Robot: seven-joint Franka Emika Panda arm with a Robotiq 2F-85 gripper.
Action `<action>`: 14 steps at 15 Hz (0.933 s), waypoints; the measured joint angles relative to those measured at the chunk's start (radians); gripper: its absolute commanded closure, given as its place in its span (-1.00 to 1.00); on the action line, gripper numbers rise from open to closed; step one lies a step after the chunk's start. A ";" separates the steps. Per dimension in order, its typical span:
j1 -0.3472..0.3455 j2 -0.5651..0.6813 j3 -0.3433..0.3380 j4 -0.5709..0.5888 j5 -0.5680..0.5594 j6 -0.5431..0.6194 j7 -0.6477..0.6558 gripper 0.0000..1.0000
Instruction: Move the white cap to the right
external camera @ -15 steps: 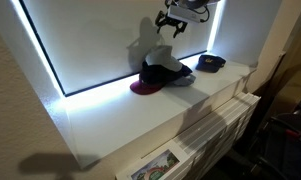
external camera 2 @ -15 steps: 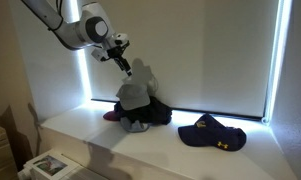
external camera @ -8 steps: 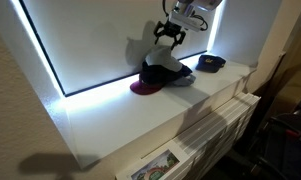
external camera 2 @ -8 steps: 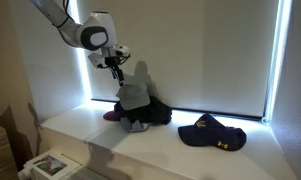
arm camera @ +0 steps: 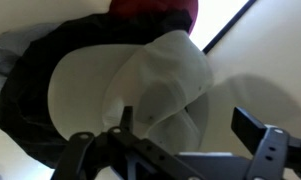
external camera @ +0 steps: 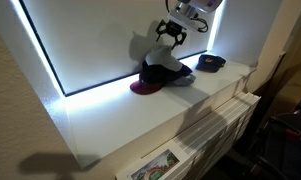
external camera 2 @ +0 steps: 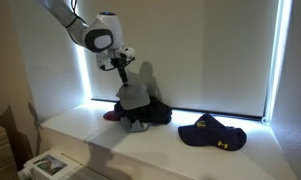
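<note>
The white cap (external camera 2: pixel 133 97) lies on top of a black cap (external camera 2: pixel 158 112) with a maroon brim (external camera: pixel 142 88) on the white ledge. It shows in both exterior views, and in this one (external camera: pixel 164 67) it sits at the back by the blind. My gripper (external camera 2: pixel 121 68) hangs open and empty just above the white cap (arm camera: pixel 140 85). It also shows in an exterior view (external camera: pixel 171 32). In the wrist view the two fingers (arm camera: pixel 190 125) are spread wide over the cap's crown, with nothing between them.
A small dark navy cap (external camera 2: pixel 212 135) lies apart on the ledge; it also shows in an exterior view (external camera: pixel 210 63). A lit window blind (external camera 2: pixel 200 50) stands right behind the caps. The ledge (external camera: pixel 110 120) has a front edge with papers (external camera: pixel 150 168) below.
My gripper has come down towards the white cap and stays open. The caps have not moved.
</note>
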 measured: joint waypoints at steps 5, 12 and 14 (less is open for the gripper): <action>-0.007 0.084 -0.057 0.061 0.000 0.001 0.075 -1.00; -0.025 0.096 -0.037 0.079 0.028 -0.072 0.054 -1.00; -0.027 0.105 -0.037 0.085 0.029 -0.074 0.054 -0.50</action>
